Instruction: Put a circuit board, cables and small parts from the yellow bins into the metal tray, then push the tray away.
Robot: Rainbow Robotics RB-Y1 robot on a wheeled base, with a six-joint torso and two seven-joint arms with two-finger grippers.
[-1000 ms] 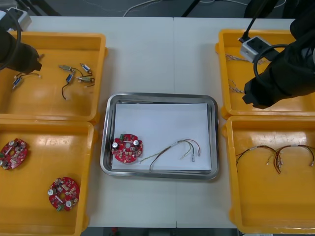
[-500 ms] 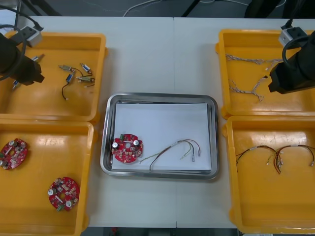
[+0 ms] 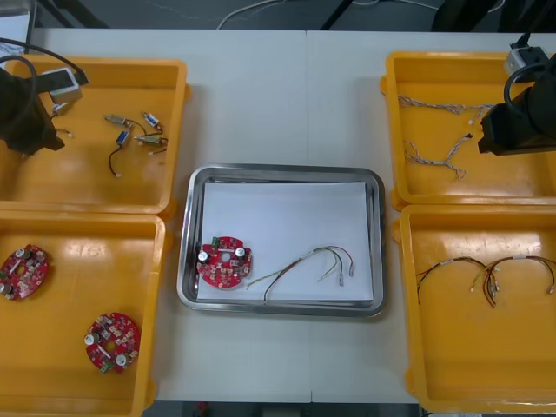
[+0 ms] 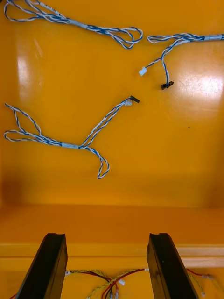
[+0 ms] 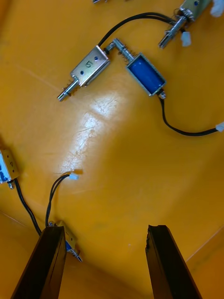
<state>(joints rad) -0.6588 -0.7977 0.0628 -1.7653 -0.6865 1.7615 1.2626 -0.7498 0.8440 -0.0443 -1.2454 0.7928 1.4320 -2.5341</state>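
Left wrist view | left gripper [image 5: 106,231], jaws spread, over far-left yellow plastic bin [image 3: 95,62]; small wired metal part [image 5: 70,243] just beside one finger | right gripper [image 4: 107,236], released, over far-right bin [image 3: 452,57]; twisted blue-and-white cable [image 4: 70,145] crosswise ahead of its jaws.

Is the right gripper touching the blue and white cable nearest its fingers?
Apart. The right wrist view shows the right gripper open, bare yellow bin floor lying between it and the nearest blue and white cable.

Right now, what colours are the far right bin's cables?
Blue and white, twisted cables; right wrist view.
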